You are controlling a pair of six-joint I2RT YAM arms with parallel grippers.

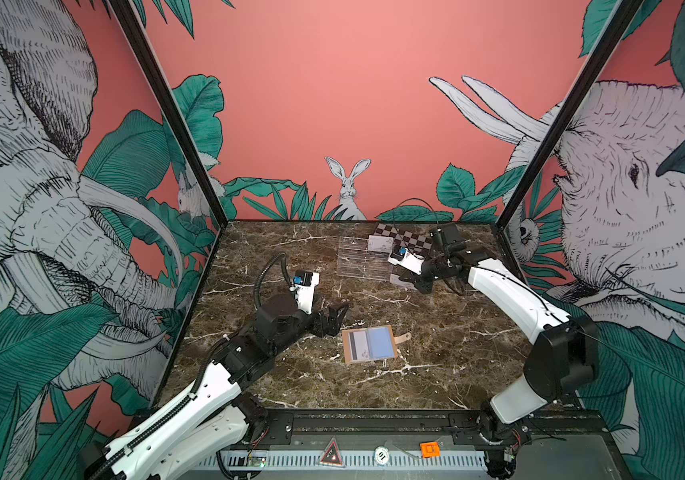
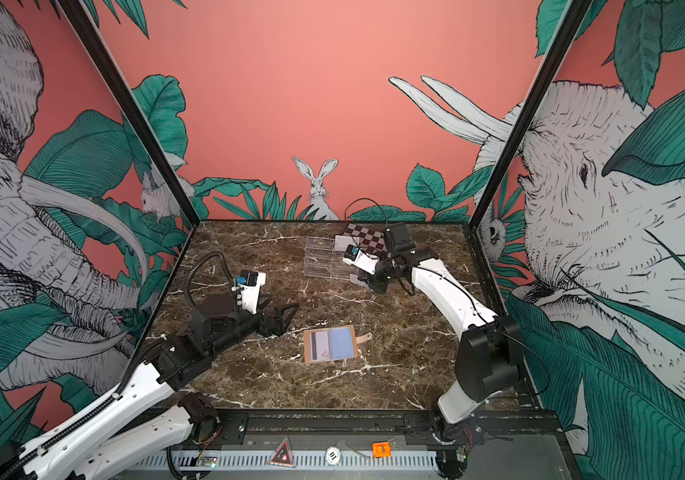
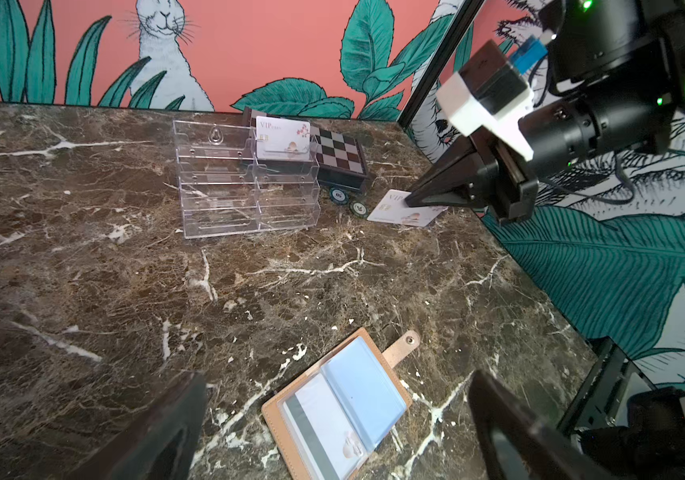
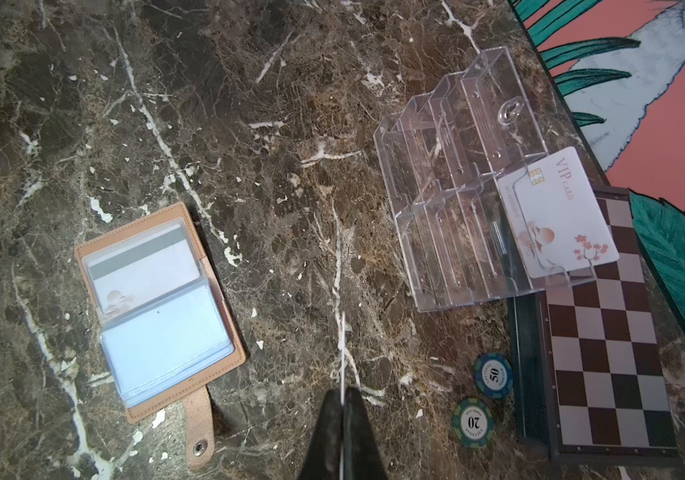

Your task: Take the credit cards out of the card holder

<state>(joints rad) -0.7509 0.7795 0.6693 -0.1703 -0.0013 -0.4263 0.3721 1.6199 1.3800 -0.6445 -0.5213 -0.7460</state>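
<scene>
1. We see the brown marble table [image 1: 436,353].
2. Left gripper [image 1: 334,318]: jaws spread wide, empty.
3. Tan leather-like folding card holder [image 1: 369,344]: open mid-table, sleeving a striped white card [image 4: 145,266].
4. Right gripper [image 3: 410,203]: pinching a thin white card [image 3: 390,210].

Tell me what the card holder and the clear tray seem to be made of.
Card holder: tan leather or imitation, matte, with stitched edges; inner sleeves look like soft glossy plastic. Clear tray: rigid glossy plastic, probably acrylic; the marble tabletop shows through it.
</scene>
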